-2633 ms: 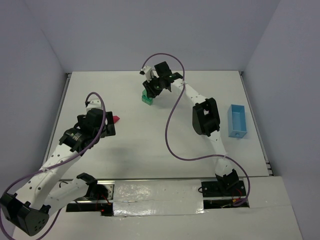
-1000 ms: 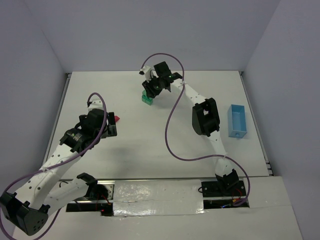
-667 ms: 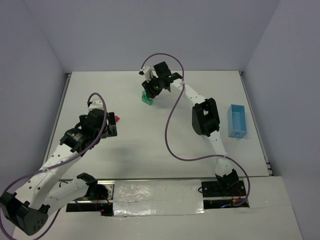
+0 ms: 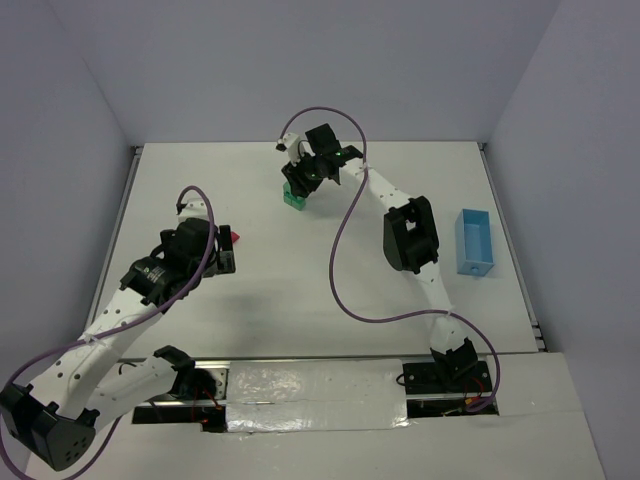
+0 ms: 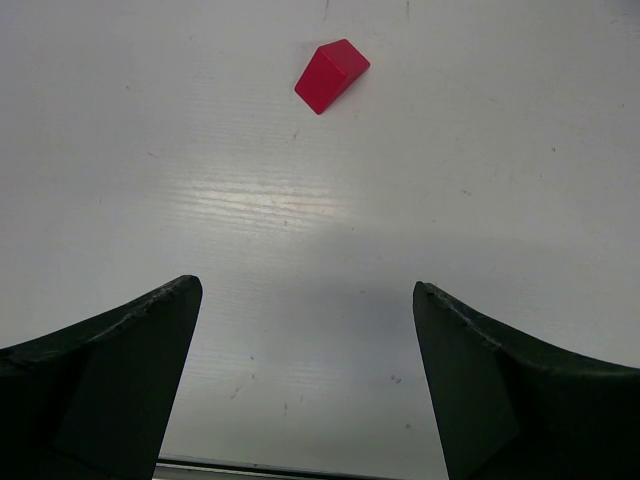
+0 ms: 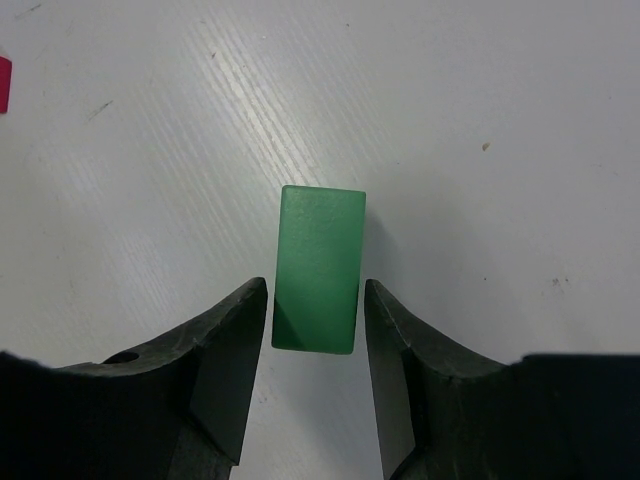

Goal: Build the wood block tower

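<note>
Bright even light; soft shadows; glare patch on table (image 5: pixel 270 200).

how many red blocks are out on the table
1: the red wedge lies ahead of the open left tool, apart from the green stack; others could be hidden from view.

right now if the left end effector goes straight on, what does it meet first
Likely the red wedge block, lying ahead roughly in line with the open left end effector; depth unclear, the table may come first.

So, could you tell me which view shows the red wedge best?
Left wrist: the red wedge lies whole and unobstructed. Top external shows only a speck; right wrist catches a sliver at its edge.
</note>
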Available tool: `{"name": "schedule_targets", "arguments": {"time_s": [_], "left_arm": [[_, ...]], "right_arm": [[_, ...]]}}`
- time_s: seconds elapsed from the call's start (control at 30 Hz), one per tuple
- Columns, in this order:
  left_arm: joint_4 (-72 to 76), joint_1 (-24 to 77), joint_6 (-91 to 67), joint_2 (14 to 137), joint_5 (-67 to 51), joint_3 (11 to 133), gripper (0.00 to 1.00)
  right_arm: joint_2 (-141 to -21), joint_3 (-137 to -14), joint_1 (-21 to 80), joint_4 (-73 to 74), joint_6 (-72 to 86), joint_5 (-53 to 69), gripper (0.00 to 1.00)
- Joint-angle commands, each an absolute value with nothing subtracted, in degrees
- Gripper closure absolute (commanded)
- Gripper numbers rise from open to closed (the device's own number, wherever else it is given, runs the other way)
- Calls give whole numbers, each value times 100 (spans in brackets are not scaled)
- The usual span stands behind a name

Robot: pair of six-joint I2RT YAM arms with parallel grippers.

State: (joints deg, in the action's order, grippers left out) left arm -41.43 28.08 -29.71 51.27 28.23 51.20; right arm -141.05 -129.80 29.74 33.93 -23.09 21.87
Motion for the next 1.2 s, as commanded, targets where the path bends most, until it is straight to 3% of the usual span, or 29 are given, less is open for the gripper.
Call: {"name": "schedule_targets", "arguments": {"time_s": [0.0,0.1,0.2,0.23,0.27,0.5,0.6,0.7,0.83,1.17], "left_arm": [[-3920,2848,-2821,5071,2812,5071,0],[-3911,2839,-2821,5063,2795,5063,0],[-3911,2848,-2821,5080,2804,5063,0],[-3911,2839,-2821,5080,2812,5063,0],[-3911,2839,-2830,5080,2821,5062,1],[-4025,2769,-2971,5290,3085,5142,0],[-4095,2489,-3198,5519,3120,5246,1],[-4201,2101,-3759,5791,2691,5352,1],[-3693,2083,-4315,6055,2409,5274,0],[-2523,1478,-3330,8462,1997,5950,0]], "right_arm": [[-13966,-13122,3023,3296,-2321,2206,47],[-13905,-13096,3023,3270,-2285,2250,43],[-13791,-13104,3015,3234,-2136,2346,28],[-13747,-13096,3015,3234,-2092,2399,22],[-13676,-13070,3015,3200,-2048,2460,1],[-12254,-12139,3032,2585,-1295,1874,0],[-10905,-10765,3024,1814,-217,245,0],[-9657,-9558,3023,1128,1067,-167,0],[-8580,-7528,2979,624,1574,1121,0],[-6999,-5134,2971,300,2074,2988,0]]}}
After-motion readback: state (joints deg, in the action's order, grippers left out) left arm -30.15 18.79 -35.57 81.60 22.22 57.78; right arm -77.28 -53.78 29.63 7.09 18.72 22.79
